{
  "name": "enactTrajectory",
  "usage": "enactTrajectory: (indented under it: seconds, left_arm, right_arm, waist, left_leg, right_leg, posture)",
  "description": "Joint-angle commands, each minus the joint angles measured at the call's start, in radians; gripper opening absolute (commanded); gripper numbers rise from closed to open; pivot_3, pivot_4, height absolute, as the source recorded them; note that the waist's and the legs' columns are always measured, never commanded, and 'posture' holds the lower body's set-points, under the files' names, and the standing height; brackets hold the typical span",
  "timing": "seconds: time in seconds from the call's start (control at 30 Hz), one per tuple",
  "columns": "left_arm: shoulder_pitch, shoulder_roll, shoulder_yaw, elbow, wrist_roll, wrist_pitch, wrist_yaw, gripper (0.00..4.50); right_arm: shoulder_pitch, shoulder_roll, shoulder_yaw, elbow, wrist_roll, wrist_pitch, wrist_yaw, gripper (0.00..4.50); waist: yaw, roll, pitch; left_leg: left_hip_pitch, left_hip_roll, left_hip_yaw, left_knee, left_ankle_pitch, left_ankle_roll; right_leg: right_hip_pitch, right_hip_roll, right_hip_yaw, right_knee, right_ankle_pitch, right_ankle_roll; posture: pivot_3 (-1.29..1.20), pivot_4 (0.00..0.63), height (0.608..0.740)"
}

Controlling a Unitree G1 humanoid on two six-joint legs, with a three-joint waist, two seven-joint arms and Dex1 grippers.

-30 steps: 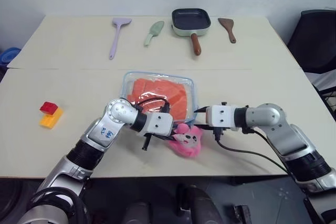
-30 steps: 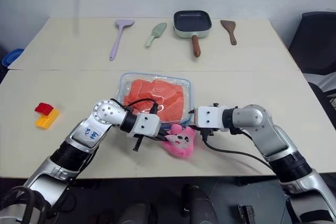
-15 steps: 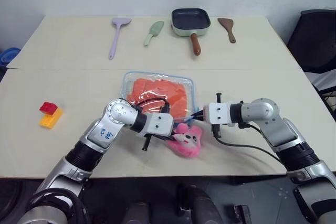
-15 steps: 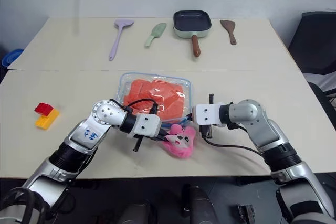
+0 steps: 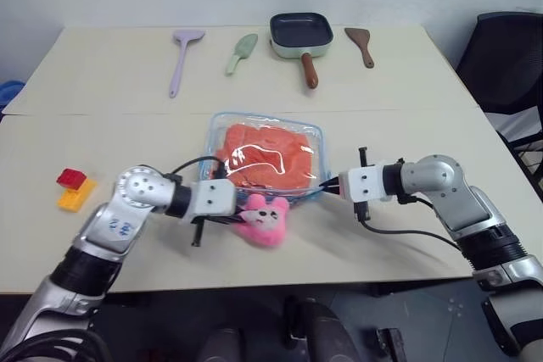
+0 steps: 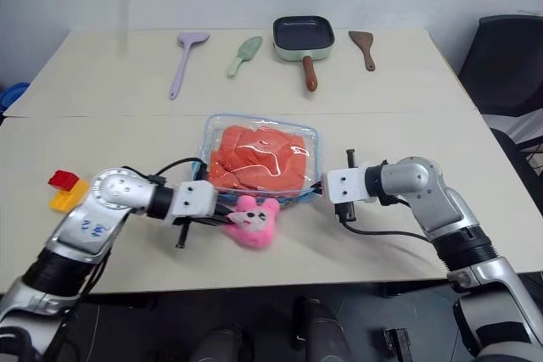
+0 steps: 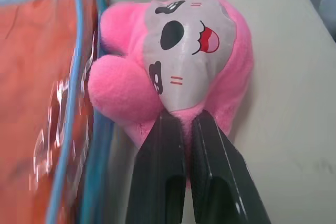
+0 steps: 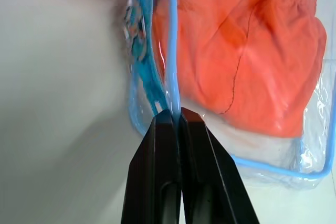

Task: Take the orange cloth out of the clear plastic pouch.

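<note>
— Right, item one: where's the orange cloth [image 5: 270, 153]?

— I log it inside the clear plastic pouch [image 5: 316, 135], mid-table, between both arms.

— Grippers?

— Right gripper [image 8: 174, 115] pinched on the pouch's blue edge at the near right corner. Left gripper [image 7: 181, 121] clamped on the pink plush [image 7: 184, 56], touching the pouch's near edge.

Even, soft light from overhead across my head views, faint shadows under both arms, white glare streaks on the clear plastic pouch [image 5: 266, 157], my wrist views were softer, the pink plush [image 7: 184, 61] sharp, near fingers [image 8: 181, 182] slightly blurred.
</note>
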Motion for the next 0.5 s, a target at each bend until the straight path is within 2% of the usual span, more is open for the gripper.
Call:
enactTrajectory:
  seconds: [0.03, 0.27, 0.5]
  left_arm:
    - [0.05, 0.048, 0.087, -0.043, -0.029, 0.048, 0.028, 0.0]
    - [0.139, 0.107, 0.19, -0.071, -0.069, 0.097, 0.065, 0.0]
    - [0.269, 0.214, 0.354, 0.031, -0.082, 0.056, 0.072, 0.0]
  right_arm:
    - [-0.003, -0.022, -0.046, 0.007, 0.017, -0.034, 0.0, 0.03]
    - [-0.004, -0.02, -0.043, 0.038, 0.017, -0.077, -0.004, 0.03]
    - [0.01, -0.057, -0.056, 0.061, 0.025, -0.148, 0.007, 0.03]
  waist:
    - [0.001, 0.0, 0.0]
    - [0.001, 0.0, 0.0]
    - [0.0, 0.001, 0.001]
  left_leg:
    - [0.0, 0.0, 0.0, 0.0, 0.0, 0.0]
    - [0.0, 0.0, 0.0, 0.0, 0.0, 0.0]
    - [0.001, 0.0, 0.0, 0.0, 0.0, 0.0]
  right_leg:
    - [0.0, 0.0, 0.0, 0.0, 0.0, 0.0]
    - [0.0, 0.0, 0.0, 0.0, 0.0, 0.0]
    - [-0.003, -0.001, 0.0, -0.001, -0.001, -0.001]
  posture:
    - [0.0, 0.15, 0.74]
    - [0.0, 0.15, 0.74]
    - [0.0, 0.15, 0.74]
